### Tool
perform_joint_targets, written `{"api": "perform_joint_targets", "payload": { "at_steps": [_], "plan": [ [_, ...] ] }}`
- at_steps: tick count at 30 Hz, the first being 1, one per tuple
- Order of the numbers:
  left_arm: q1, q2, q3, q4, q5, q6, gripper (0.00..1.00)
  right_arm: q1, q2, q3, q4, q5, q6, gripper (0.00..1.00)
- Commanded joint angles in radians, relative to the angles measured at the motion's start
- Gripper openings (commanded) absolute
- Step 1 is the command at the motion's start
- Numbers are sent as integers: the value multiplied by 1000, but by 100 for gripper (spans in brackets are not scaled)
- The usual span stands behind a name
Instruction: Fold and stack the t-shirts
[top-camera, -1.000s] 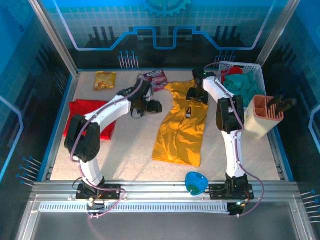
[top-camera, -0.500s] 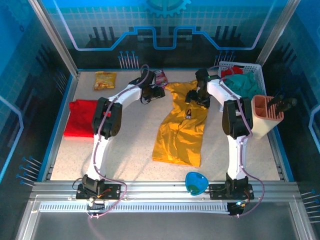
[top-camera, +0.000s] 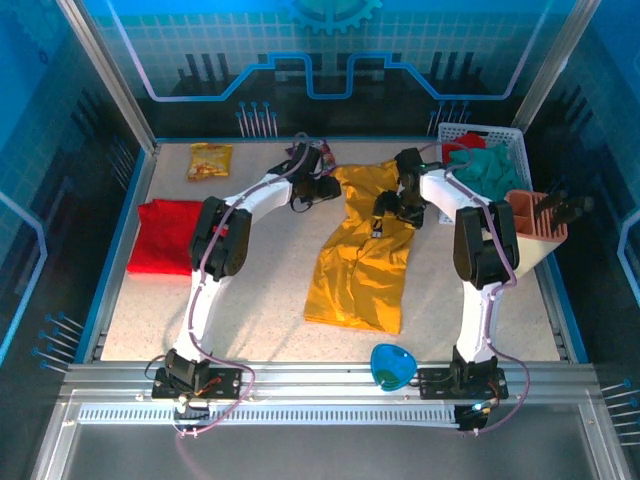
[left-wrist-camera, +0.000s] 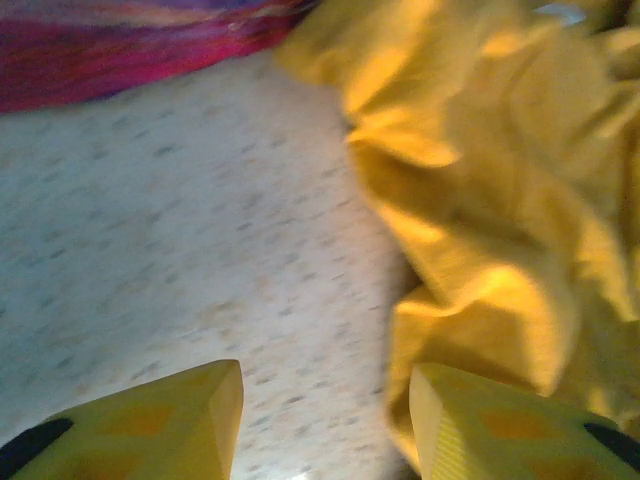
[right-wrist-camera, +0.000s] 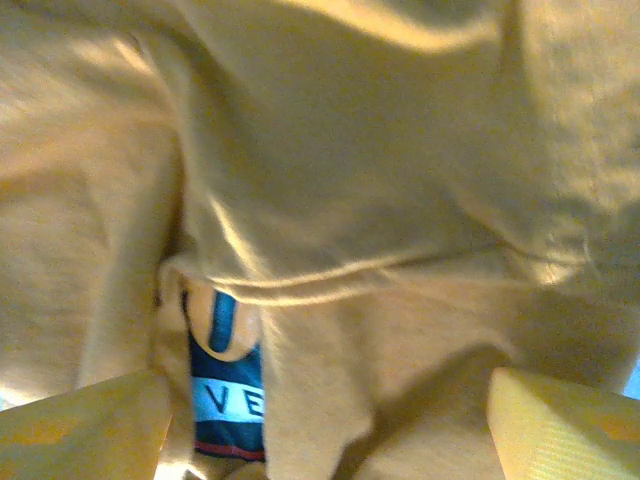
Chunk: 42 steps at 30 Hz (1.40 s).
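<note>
- Nearest us, at the lower middle of the top view, lies the hem end of the mustard-yellow t-shirt (top-camera: 362, 270). Its long axis runs from there up the frame, leaning a little right, to a crumpled shoulder end at upper middle.
- At the middle left of that view, well apart from it, the red t-shirt (top-camera: 165, 235) lies as a compact patch on the table (top-camera: 260, 290).
- Further up, the right gripper (top-camera: 392, 208) hangs over the yellow shirt's chest, right of the axis. In the right wrist view its jaws stand wide apart with nothing between them, and the dark chest print (right-wrist-camera: 225, 395) shows on the cloth at lower left.
- Farthest, the left gripper (top-camera: 322, 188) sits at the shirt's upper left edge. The left wrist view is blurred, but the jaws look parted and grasping nothing, one finger over bare table and the other at the cloth's rim.
- We judge the coming move turns on this: the grippers flank the far end, one on each side of the long axis. The cloth lies rightward in the frame from the left gripper and straight under the right one, and each is nearer its own shoulder.
</note>
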Motion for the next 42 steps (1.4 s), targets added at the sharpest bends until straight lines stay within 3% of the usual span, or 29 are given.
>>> {"api": "perform_joint_targets", "payload": {
  "at_steps": [1, 11, 19, 26, 32, 42],
  "plan": [
    [-26, 59, 121, -15, 64, -29, 49, 3, -74, -36, 11, 8, 17, 82],
    [-64, 358, 514, -64, 121, -142, 49, -1, -214, -187, 29, -17, 22, 81],
    [-67, 464, 640, 62, 174, -286, 49, -2, -302, -268, 34, -15, 17, 81],
    [-76, 520, 711, 135, 254, -316, 51, -5, -258, -183, 19, 9, 7, 81],
    [-30, 350, 613, 69, 339, -198, 55, 0, -171, -28, 66, 65, -32, 81],
    [2, -160, 43, -19, 273, 20, 58, 32, 185, 388, -27, 101, -133, 82]
  ]
}}
